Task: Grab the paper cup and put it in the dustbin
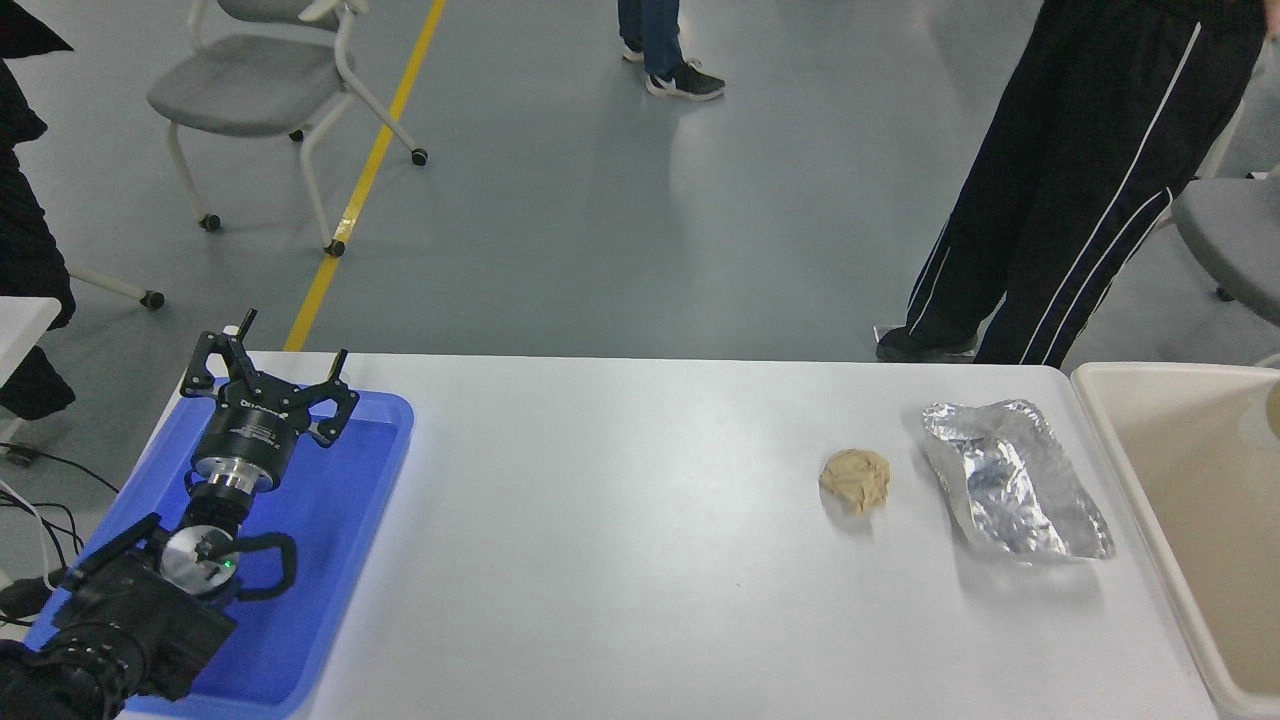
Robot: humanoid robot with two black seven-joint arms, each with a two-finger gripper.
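The dustbin (pixel 1128 478) is a large cream-beige bin at the table's right end, cut off by the picture's right edge. A pale rounded sliver at that edge, over the bin's inside, looks like part of the paper cup (pixel 1268 420); the rest of it is out of view. My right arm and its gripper are out of view. My left gripper (pixel 272 372) is open and empty, parked over the blue tray (pixel 330 560) at the lower left.
A crumpled tan paper ball (pixel 855 479) and a crinkled silver foil (pixel 1012 480) lie on the white table (pixel 620 520) right of the middle, near the bin. A person in black trousers (pixel 1060 190) stands at the far right side.
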